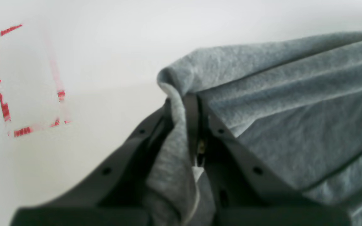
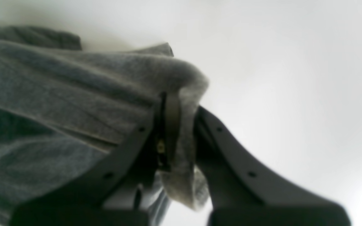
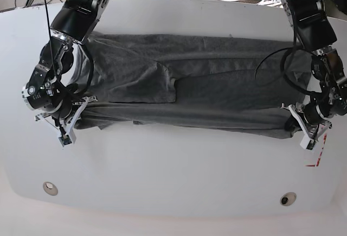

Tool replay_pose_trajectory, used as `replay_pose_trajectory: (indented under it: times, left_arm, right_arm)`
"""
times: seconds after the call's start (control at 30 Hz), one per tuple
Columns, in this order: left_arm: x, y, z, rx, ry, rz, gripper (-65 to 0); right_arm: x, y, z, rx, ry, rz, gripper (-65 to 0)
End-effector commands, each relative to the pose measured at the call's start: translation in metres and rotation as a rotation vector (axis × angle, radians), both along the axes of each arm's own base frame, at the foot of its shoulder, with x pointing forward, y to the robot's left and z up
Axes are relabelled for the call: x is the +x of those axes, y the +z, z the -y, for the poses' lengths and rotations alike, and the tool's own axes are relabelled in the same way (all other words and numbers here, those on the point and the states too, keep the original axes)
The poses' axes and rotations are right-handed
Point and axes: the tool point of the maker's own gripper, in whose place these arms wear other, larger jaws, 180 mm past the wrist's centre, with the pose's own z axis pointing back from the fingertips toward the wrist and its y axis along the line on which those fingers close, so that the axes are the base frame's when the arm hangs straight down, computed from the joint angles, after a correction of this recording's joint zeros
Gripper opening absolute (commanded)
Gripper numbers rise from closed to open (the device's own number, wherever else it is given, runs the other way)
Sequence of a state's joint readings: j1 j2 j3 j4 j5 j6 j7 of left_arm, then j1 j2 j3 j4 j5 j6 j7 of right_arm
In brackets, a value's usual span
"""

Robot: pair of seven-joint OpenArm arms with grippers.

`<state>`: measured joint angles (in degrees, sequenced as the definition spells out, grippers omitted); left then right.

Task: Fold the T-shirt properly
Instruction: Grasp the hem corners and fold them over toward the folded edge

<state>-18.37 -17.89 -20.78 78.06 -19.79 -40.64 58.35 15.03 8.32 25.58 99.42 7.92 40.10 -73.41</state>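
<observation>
Charcoal-grey, soft thin cotton T-shirt lies spread lengthwise across the white table, near edge lifted. Left gripper and right gripper are each clenched on a bunched fold at opposite ends of that edge. Fabric is judged light, limp, prone to sagging; hold at corners. No brand, label or writing legible; red tape marks only.

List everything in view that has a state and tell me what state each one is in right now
T-shirt: spread across the table, partly folded lengthwise, near edge gripped at both ends.
Left gripper: shut on the T-shirt, fabric bunched between its jaws.
Right gripper: shut on the T-shirt, fabric draped over one jaw.
Red tape outline: on the table, worn and patchy.
Table: white, carrying the T-shirt.
</observation>
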Motion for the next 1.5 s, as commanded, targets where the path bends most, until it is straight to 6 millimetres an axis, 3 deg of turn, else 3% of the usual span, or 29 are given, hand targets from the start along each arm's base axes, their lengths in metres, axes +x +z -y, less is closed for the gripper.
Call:
replay_pose_trajectory:
  times: [0.0, 0.1, 0.3, 0.9, 1.2, 1.27, 1.33, 1.47]
  left_arm:
    - [0.006, 0.021, -0.023, 0.052, 0.038, 0.038, -65.0]
    - [-0.007, 0.009, -0.031, 0.052, 0.064, -0.004, -65.0]
    - [-0.029, 0.005, -0.054, 0.103, 0.100, -0.039, -65.0]
    - [-0.100, -0.013, -0.057, 0.278, 0.051, -0.184, -65.0]
    - [-0.122, -0.023, -0.065, 0.318, 0.043, -0.243, -65.0]
    - [-0.125, -0.024, -0.067, 0.324, 0.041, -0.252, -65.0]
    - [-0.128, -0.026, -0.068, 0.327, 0.039, -0.263, -65.0]
    - [-0.137, -0.029, -0.074, 0.345, 0.036, -0.290, -63.6]
  right_arm:
    - [-0.005, 0.012, 0.008, -0.051, -0.016, 0.016, -65.0]
    - [-0.021, 0.007, 0.007, -0.072, -0.017, -0.007, -65.0]
    - [-0.044, -0.009, -0.006, -0.058, -0.009, -0.042, -65.0]
    - [-0.099, -0.049, -0.024, -0.025, -0.003, -0.169, -65.0]
    - [-0.118, -0.062, -0.026, -0.017, -0.002, -0.221, -64.5]
    - [-0.120, -0.063, -0.026, -0.017, -0.002, -0.226, -62.6]
    - [-0.123, -0.065, -0.026, -0.017, -0.002, -0.235, -56.4]
    - [-0.130, -0.069, -0.026, -0.019, -0.002, -0.253, -37.9]
